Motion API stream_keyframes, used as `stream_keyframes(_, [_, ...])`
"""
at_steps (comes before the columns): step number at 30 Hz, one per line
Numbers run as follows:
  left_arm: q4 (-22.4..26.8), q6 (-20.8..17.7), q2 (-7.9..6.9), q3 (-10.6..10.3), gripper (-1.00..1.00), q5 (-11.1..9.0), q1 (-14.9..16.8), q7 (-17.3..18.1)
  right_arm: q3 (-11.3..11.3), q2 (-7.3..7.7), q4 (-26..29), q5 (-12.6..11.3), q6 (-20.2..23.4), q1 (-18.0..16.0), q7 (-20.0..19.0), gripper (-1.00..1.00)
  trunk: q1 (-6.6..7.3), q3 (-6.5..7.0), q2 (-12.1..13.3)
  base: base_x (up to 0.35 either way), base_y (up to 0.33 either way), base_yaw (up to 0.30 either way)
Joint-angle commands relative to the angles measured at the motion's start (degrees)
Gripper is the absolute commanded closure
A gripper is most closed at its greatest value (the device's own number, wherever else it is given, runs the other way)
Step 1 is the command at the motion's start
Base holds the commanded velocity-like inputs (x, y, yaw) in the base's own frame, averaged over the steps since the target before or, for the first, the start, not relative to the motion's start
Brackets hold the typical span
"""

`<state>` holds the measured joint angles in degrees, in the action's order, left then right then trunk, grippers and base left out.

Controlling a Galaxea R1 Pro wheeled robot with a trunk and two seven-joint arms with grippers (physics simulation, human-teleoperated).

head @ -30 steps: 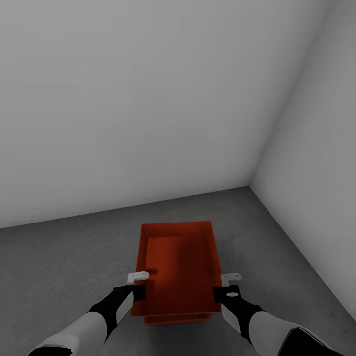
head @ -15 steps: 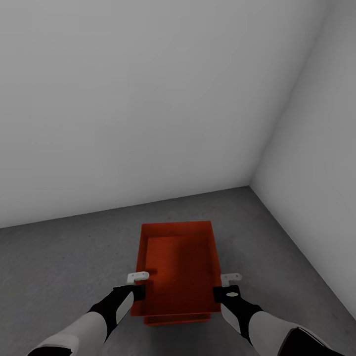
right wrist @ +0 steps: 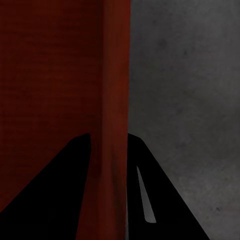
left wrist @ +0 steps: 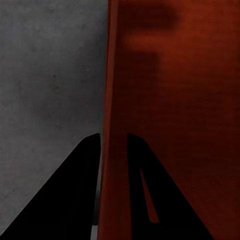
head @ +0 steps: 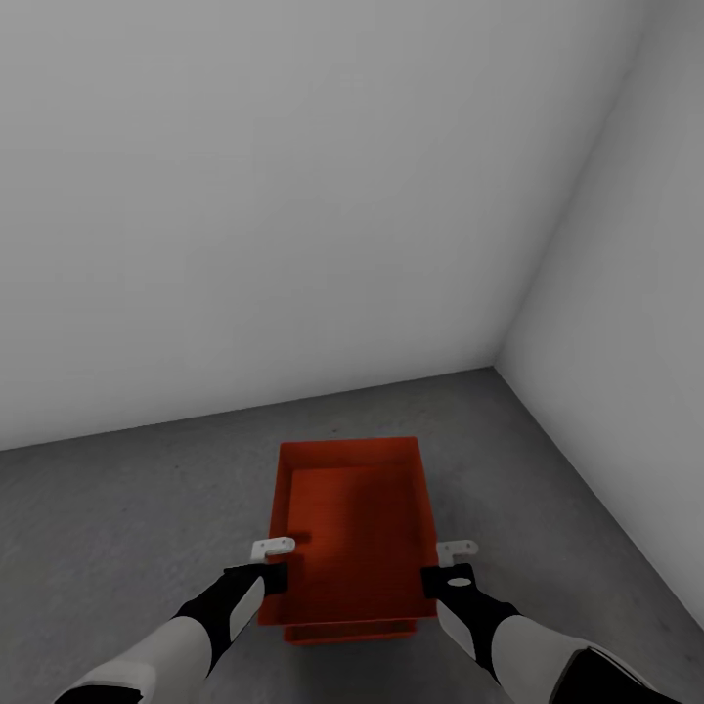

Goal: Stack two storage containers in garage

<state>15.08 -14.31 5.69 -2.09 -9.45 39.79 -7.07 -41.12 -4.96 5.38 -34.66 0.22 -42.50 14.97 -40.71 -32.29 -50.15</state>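
**Upper bin held above lower one in garage corner, hands on upper bin walls**

Garage corner: white-grey walls [head: 293, 196], dark speckled floor [head: 117, 508]. Two orange-red containers at 6 o'clock in head view, not nested: upper container [head: 354, 528] held above the lower container [head: 342, 632], of which only a rim strip shows at the near edge. Stacking step not done yet. Next move calls for lowering the upper container onto the lower one, before any release.

Left hand [head: 274, 548] astride the upper bin's 9 o'clock wall, one finger [left wrist: 75, 200] outside, one inside, narrow gap, pinching the wall. Right hand [head: 457, 550] likewise on the 3 o'clock wall, finger [right wrist: 160, 200] outside, wall clamped between.
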Motion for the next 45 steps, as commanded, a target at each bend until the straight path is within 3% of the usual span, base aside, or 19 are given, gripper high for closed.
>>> stream_keyframes(1, [0.2,-0.5,-0.07,1.7,1.00,1.0,0.0,-0.7,2.0,0.39,-1.2,-0.1,-0.1,0.0,0.8,1.00,0.00,-0.05,0.0,0.006,0.000,0.000])
stream_keyframes(24, [0.3,-0.5,-0.14,1.7,1.00,1.0,0.0,-0.7,2.0,0.39,-1.2,-0.1,-0.1,0.0,0.8,1.00,0.00,-0.05,0.0,-0.066,0.000,0.000])
stream_keyframes(45, [0.2,-0.4,-0.16,1.7,1.00,1.0,0.0,-0.7,2.0,0.39,-1.2,-0.1,0.0,0.0,0.8,1.00,0.00,-0.05,0.0,0.051,0.000,0.000])
